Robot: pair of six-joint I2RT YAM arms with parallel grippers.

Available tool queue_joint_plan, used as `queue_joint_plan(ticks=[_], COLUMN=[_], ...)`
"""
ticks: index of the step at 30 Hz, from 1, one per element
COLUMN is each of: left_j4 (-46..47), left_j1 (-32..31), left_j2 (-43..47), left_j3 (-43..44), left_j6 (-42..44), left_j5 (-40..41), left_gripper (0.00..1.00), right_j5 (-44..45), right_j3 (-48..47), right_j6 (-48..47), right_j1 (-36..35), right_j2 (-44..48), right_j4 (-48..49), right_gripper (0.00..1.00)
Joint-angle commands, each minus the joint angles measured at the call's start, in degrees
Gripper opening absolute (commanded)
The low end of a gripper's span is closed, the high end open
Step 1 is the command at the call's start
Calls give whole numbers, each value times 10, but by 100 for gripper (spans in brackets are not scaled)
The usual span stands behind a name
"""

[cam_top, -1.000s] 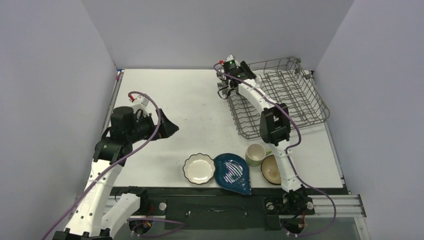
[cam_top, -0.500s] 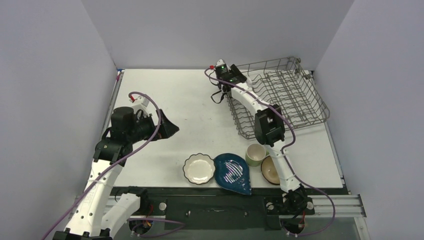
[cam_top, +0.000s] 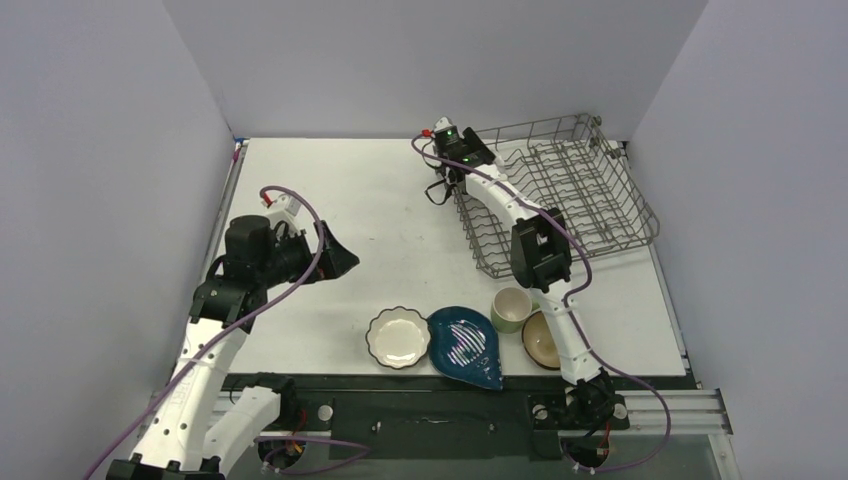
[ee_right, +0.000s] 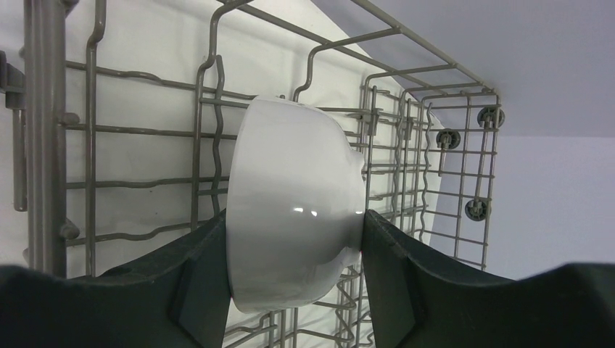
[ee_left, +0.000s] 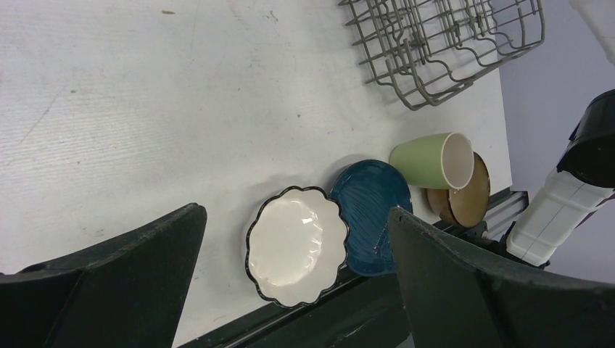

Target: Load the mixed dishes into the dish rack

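The small white bowl (ee_right: pixel 294 203), smooth, glossy and round-sided, was turned on its edge and pinched across its width by my right fingers (ee_right: pixel 196 290), one dark pad on each flank. Behind it ran the grey wire grid of the dish rack (cam_top: pixel 585 185), its thin bars and upright tines bent in small waves. Only my right wrist camera showed that grip. From above, my own wrist hid the bowl at the rack's 10 o'clock corner.

The rack sat at about 2 o'clock on the pale, faintly scuffed bench (cam_top: pixel 340 200). Along the 6 o'clock edge lay the white scalloped plate (cam_top: pixel 398 337) with its dark rim, the blue leaf-shaped dish (cam_top: pixel 465 345) just beside it, then the pale green mug (cam_top: pixel 512 308) and the brown bowl (cam_top: pixel 543 340), partly covered by my right arm.

My left fingers (ee_left: pixel 130 290) hung spread wide over the 9 o'clock side, gripping nothing. Their camera showed the mug at a slant, but it stood upright, its open top plain in the top view.
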State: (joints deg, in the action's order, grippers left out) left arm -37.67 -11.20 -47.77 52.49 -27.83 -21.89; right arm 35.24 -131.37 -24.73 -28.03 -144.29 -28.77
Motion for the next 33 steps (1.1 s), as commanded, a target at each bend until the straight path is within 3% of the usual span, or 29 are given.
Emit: queue_joint_plan(ticks=[1, 12, 18, 22, 33], left_j4=[25, 25, 24, 27, 28], left_j1=[0, 0, 0, 1, 1], left_j2=[-2, -5, -5, -3, 3], left_j3=[-7, 0, 4, 2, -5], left_j6=[4, 4, 4, -1, -8], left_j5=[-17, -26, -26, -29, -34], left_gripper=[96, 96, 96, 96, 96], right_j5=[3, -22, -54, -78, -117], right_j3=[-28, -35, -41, -40, -11], right_j6=[-8, 7, 33, 55, 132], right_j1=[5, 5, 7, 11, 22], right_j2=[-16, -13, 8, 25, 92], right_j4=[27, 19, -1, -10, -17], right_gripper=[20, 42, 64, 69, 70])
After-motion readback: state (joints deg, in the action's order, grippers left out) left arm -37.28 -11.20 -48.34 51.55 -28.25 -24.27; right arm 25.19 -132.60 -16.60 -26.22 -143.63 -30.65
